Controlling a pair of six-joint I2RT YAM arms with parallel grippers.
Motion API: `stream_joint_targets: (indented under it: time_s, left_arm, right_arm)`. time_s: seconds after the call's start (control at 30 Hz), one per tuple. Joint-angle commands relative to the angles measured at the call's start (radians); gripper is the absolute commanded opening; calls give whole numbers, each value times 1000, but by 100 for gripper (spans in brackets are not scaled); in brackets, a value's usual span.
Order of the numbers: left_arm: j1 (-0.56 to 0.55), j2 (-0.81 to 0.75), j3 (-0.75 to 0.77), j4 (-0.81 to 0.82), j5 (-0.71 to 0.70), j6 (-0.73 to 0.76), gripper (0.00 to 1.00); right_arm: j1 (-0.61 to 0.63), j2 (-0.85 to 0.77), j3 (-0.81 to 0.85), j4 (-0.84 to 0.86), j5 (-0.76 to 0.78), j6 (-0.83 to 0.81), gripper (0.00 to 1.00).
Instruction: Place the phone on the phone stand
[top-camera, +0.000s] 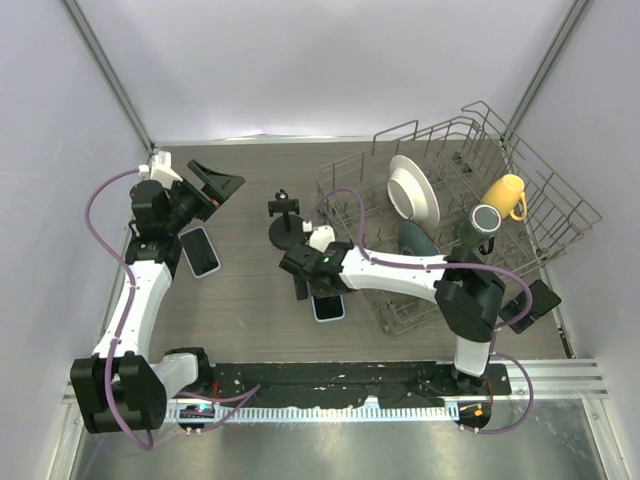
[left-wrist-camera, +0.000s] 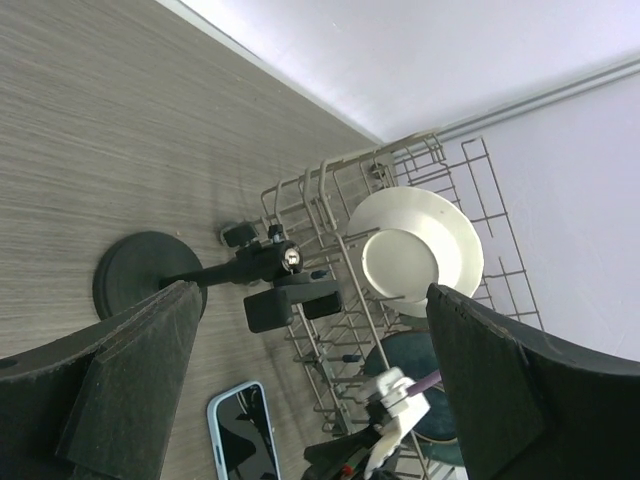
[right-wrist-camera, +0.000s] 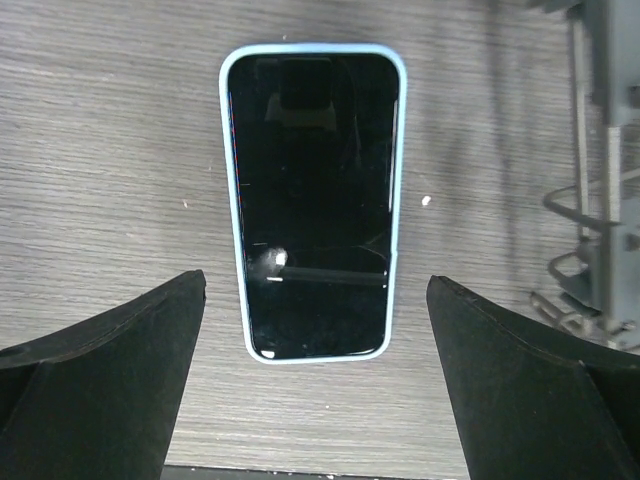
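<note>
Phone (right-wrist-camera: 312, 200): flat on table (top-camera: 240, 300), screen up, closest to the arm bases, not picked up yet. Slim slab, glossy black glass, pale blue case rim, rounded corners.
R gripper (right-wrist-camera: 315, 320): hovers right over it, jaws spread wide w/ nothing between them, matte black pads (right-wrist-camera: 110, 370) either side.
Progress: barely begun imo. We'd say grab, carry and seating it on the stand are all left.
Other phone (top-camera: 200, 250): darker rim, lying off to the left, not ours.
Phone stand (top-camera: 285, 222): upright and empty, just beyond our phone. Round flat black disc base, thin post, small clamp head.
L gripper (left-wrist-camera: 312, 330): wide open too, holding nothing, pointed at the stand.
Table surface: grey wood-grain, matte.
Rack (top-camera: 470, 220): thin wire, far right. We see a white plate (top-camera: 413, 190) and a yellow mug (top-camera: 505, 195) in it.
</note>
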Motion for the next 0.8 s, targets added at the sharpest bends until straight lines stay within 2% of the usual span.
stream_joint_targets:
  time_s: [0.0,0.57,0.73,0.77]
  left_arm:
    - [16,-24,-7,68,20,-12,100]
    - [25,-15,-9,81,37,-18,100]
    - [30,-10,-12,88,41,-25,100]
    - [31,-10,-13,88,41,-26,100]
  right_arm:
    - [6,52,39,-1,-26,32,98]
    - [-31,95,-59,83,-83,-6,98]
    - [-32,109,-65,105,-97,-9,92]
    - [-31,110,-65,113,-104,-11,89]
